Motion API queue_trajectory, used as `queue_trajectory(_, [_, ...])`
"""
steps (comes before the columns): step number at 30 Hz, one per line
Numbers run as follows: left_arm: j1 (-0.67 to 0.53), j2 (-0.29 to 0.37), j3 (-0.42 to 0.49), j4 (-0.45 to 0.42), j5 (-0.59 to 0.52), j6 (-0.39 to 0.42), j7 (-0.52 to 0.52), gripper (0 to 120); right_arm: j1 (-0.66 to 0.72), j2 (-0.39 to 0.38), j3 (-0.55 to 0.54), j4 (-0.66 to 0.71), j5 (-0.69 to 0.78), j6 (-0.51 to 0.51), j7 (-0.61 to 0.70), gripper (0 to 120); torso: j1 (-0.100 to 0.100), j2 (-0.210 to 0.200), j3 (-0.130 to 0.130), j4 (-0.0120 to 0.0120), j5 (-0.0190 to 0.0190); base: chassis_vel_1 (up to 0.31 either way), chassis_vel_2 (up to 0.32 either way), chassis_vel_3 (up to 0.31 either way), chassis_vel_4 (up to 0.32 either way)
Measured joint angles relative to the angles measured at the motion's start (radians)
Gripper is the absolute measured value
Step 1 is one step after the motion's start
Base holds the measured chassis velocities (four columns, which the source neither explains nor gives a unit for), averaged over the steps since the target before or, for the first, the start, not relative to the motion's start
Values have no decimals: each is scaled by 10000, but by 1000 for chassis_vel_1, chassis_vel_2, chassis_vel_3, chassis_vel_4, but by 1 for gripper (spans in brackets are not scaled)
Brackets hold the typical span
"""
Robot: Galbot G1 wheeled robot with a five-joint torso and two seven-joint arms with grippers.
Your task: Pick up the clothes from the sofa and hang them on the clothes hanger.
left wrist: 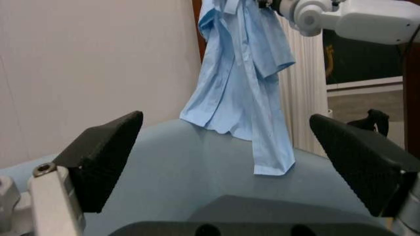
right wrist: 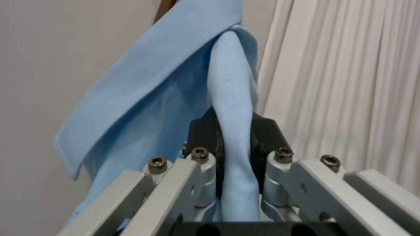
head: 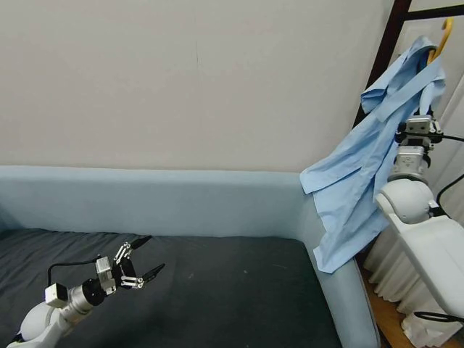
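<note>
Head view: blue sofa (head: 181, 206), wall (head: 181, 72), shirt (head: 362, 163)

Soft, even indoor light with faint shadows

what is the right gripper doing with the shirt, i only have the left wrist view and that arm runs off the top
Observer: The right wrist view shows the right gripper shut on a fold of the shirt.
Operator: is it up at the hanger
Observer: In the head view the shirt's top lies against a yellow hanger's hook just below the dark rack's bar. I cannot tell whether it is hooked on.
Operator: and where's my left gripper
Observer: The left gripper is over the dark sofa seat, far to the left of the shirt.
</note>
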Motion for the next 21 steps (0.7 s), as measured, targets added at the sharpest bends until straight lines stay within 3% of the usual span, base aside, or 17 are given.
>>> queue_trajectory(11, [96, 216, -167, 220, -138, -128, 9, 100, 2124, 1616, 20, -3179, -2274, 209, -174, 8, 0, 0, -1, -4, -2, 0, 0, 0, 0])
queue_trajectory(21, [63, 225, -159, 172, -163, -137, 13, 100, 3728, 2371, 254, -5281, -2466, -164, 108, 8, -1, 0, -1, -2, -1, 0, 0, 0, 0])
